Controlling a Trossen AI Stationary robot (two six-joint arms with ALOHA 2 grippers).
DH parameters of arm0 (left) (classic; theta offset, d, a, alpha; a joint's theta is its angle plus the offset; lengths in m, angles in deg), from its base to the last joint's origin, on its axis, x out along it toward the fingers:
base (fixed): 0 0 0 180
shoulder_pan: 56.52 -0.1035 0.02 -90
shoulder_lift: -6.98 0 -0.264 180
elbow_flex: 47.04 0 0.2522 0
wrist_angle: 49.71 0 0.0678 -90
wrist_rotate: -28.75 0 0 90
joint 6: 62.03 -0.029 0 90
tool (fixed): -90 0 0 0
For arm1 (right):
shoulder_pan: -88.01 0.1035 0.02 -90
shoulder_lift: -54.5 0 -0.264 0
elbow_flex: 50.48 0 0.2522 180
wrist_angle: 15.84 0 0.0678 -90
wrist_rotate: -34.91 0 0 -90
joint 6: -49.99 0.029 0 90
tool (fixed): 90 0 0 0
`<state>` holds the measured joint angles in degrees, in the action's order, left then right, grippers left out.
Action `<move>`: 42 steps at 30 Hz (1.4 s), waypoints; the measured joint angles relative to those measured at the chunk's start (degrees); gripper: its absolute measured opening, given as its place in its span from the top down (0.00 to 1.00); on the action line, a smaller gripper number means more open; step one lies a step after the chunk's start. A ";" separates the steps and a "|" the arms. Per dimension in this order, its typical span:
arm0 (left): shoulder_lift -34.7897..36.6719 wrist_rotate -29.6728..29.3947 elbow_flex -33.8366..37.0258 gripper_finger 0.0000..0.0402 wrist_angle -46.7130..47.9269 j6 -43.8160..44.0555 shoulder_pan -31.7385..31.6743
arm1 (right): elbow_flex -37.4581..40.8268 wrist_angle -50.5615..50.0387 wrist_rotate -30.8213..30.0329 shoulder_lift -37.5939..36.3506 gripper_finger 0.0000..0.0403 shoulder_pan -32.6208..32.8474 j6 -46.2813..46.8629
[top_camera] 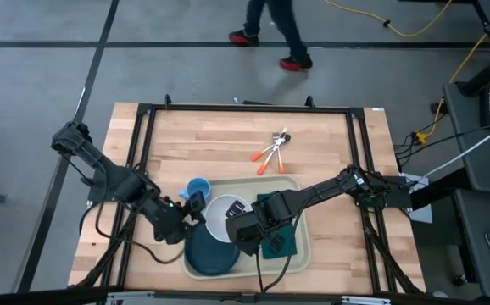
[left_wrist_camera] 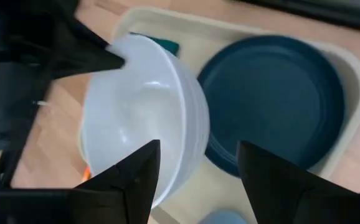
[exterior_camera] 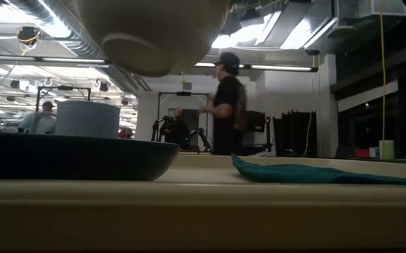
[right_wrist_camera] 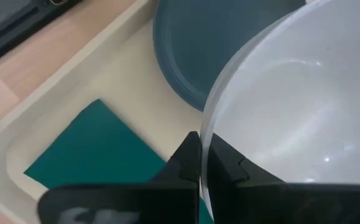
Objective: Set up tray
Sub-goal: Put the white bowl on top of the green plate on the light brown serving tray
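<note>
High view shows the tray (top_camera: pixel 300 254) at the near middle of the counter (top_camera: pixel 228 140), holding a dark plate (top_camera: pixel 207 258) on its left and a green napkin (top_camera: pixel 281 241) on its right. The right claw (right_wrist_camera: pixel 200 165) is pressed together, pinching the rim of a white bowl (top_camera: pixel 219 216) that hangs lifted above the tray, partly over the plate. The left claw (left_wrist_camera: pixel 198 168) stands spread just beside the bowl, near a blue cup (top_camera: pixel 197 188) at the tray's left edge. To finish well, I would bring the bowl down level onto the plate's middle, release only once it rests flat, and keep the left arm clear of the cup.
</note>
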<state>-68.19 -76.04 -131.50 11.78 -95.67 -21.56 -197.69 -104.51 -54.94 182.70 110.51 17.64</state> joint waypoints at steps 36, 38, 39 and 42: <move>-6.04 8.41 -0.02 0.97 -1.08 0.71 -3.93 | 0.00 2.09 1.12 -0.02 0.97 0.00 -0.66; -7.10 8.44 -0.02 0.98 -1.07 0.70 -3.96 | 0.03 1.93 1.18 0.00 0.97 0.00 -0.63; -7.60 8.32 -0.02 0.98 -1.07 0.54 -3.97 | 0.04 1.87 1.20 0.00 0.97 0.00 -0.61; -8.73 7.93 -0.02 0.99 -1.22 -0.22 -3.89 | 0.09 1.87 1.30 0.00 0.97 0.04 -0.31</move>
<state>-76.91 -68.11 -131.52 10.55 -95.88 -25.45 -197.60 -102.64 -53.64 182.70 110.55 17.33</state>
